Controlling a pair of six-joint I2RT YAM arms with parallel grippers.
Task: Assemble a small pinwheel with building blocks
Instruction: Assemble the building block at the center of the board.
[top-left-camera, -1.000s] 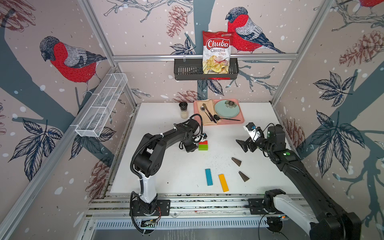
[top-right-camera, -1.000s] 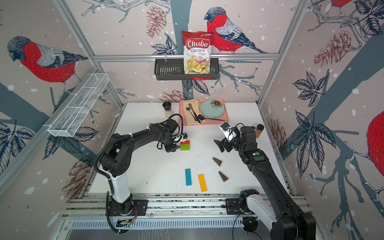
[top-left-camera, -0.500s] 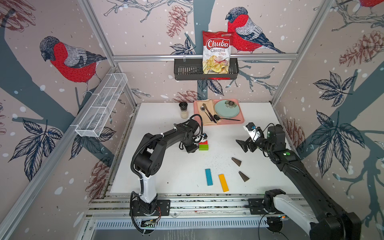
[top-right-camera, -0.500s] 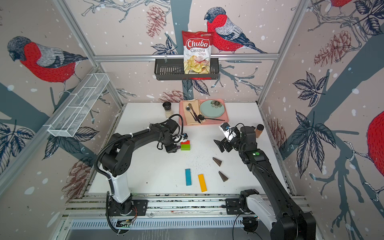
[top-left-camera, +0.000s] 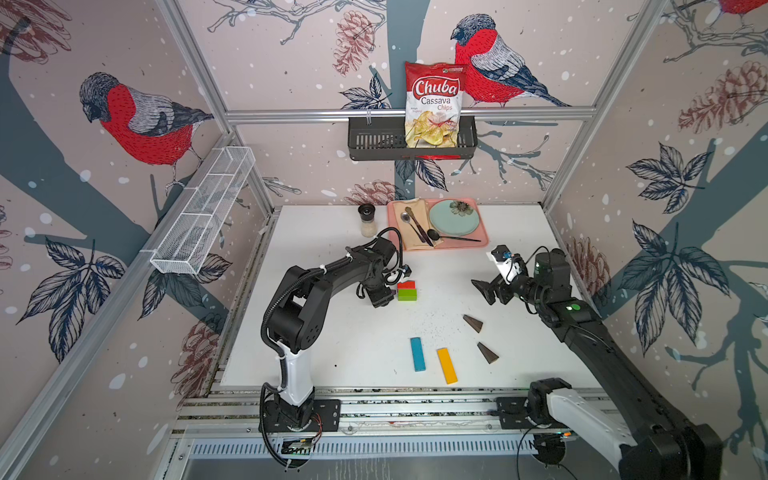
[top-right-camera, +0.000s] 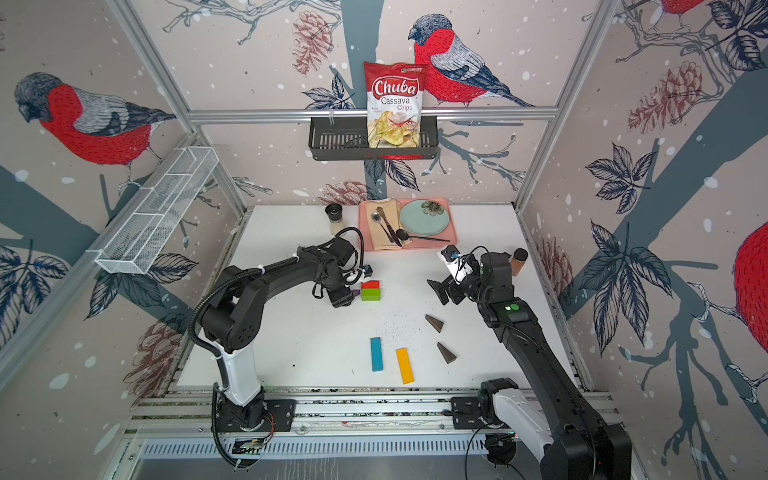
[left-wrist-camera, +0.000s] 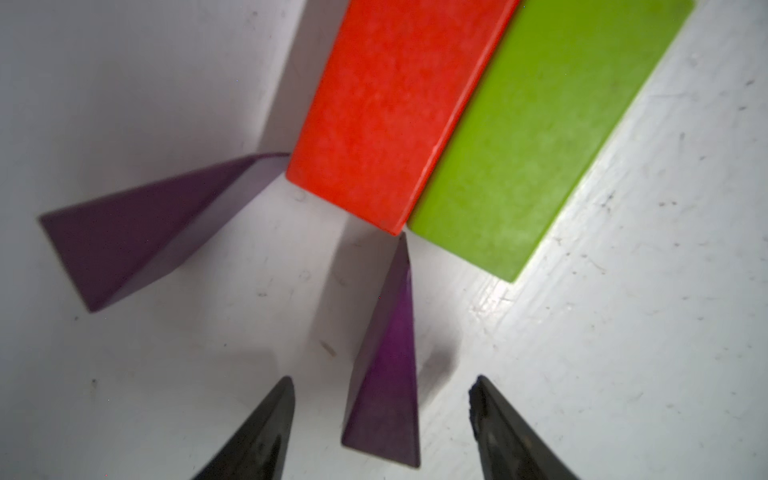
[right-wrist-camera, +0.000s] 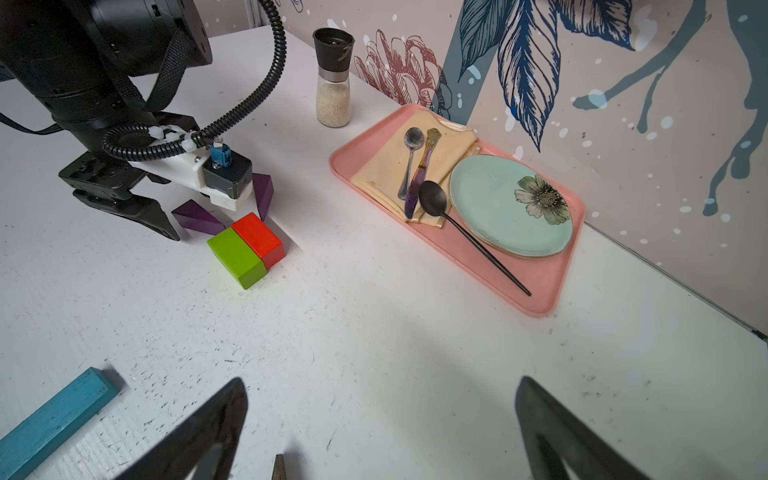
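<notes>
A white tabletop (top-left-camera: 332, 332) with two black robot arms reaching in from its near edge. The right gripper (right-wrist-camera: 381, 380) hovers over bare table, its jaws spread wide and holding nothing. The left gripper (left-wrist-camera: 382, 380) sits low beside the centre blocks, jaws parted on either side of a purple wedge (left-wrist-camera: 388, 374), with a clear gap on each side, so it grips nothing.

Toward the front lie a long painted blue bar (top-left-camera: 417, 354) and a long yellow bar (top-left-camera: 446, 365), near each other but not touching. At the centre a short red brick (top-left-camera: 406, 285) and a short green brick (top-left-camera: 407, 294) sit pressed flank to flank. The purple wedge's tip meets their seam. A second purple wedge (left-wrist-camera: 137, 224) touches the red brick's corner. A dark brown wedge (top-left-camera: 473, 323) and a second brown wedge (top-left-camera: 487, 353) lie well apart from the hub, nearer the right arm.

The pinwheel looks about half built: hub and two blades are placed, while the brown blades and the stem remain.
</notes>
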